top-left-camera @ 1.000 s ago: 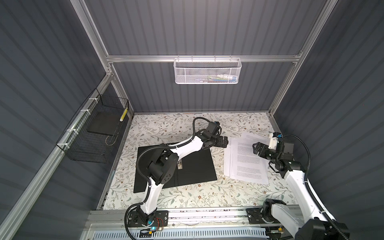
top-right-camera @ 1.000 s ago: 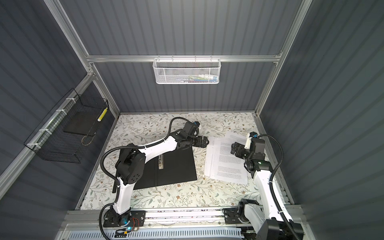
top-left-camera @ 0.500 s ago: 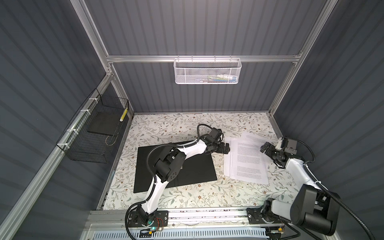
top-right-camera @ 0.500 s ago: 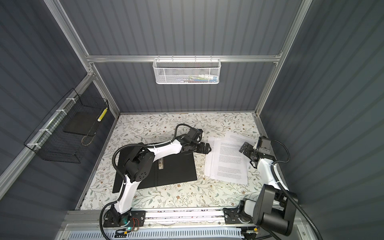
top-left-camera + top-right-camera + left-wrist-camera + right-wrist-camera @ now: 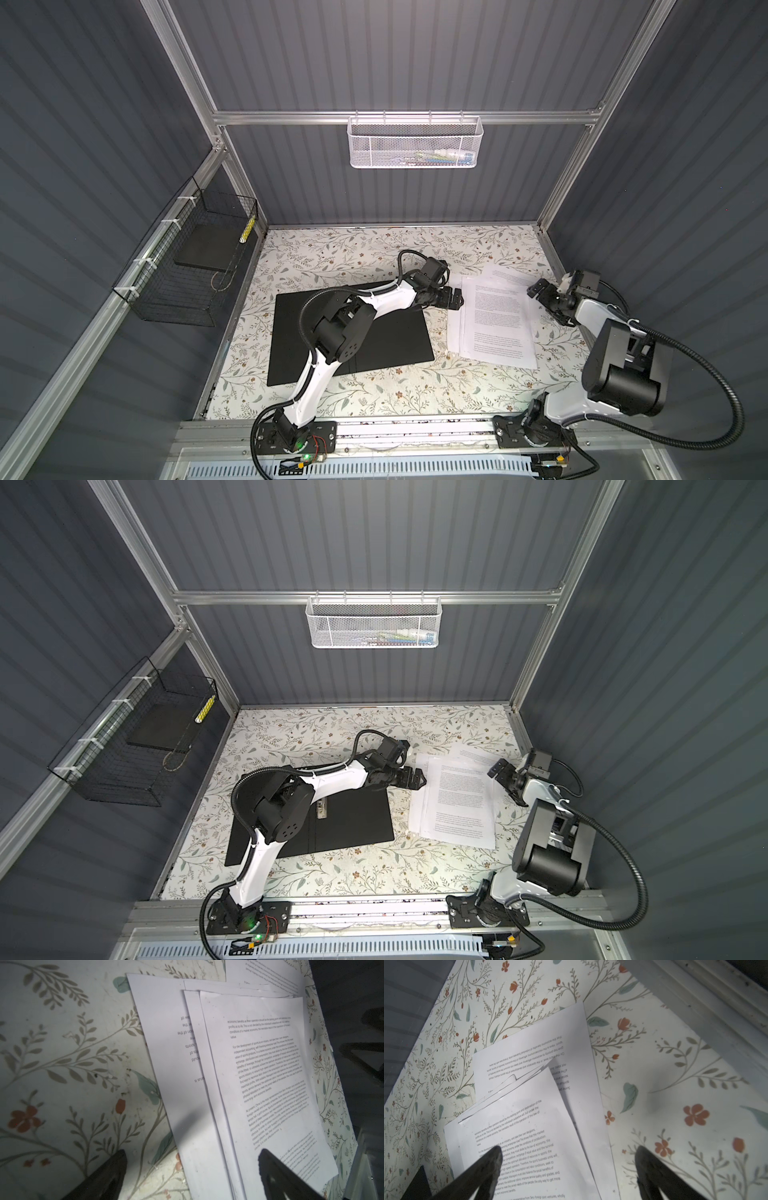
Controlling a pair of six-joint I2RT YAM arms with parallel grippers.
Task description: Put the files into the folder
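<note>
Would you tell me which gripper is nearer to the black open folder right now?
Left. The left gripper sits just off the folder's corner, beside the files; the right gripper is on the files' far side.
</note>
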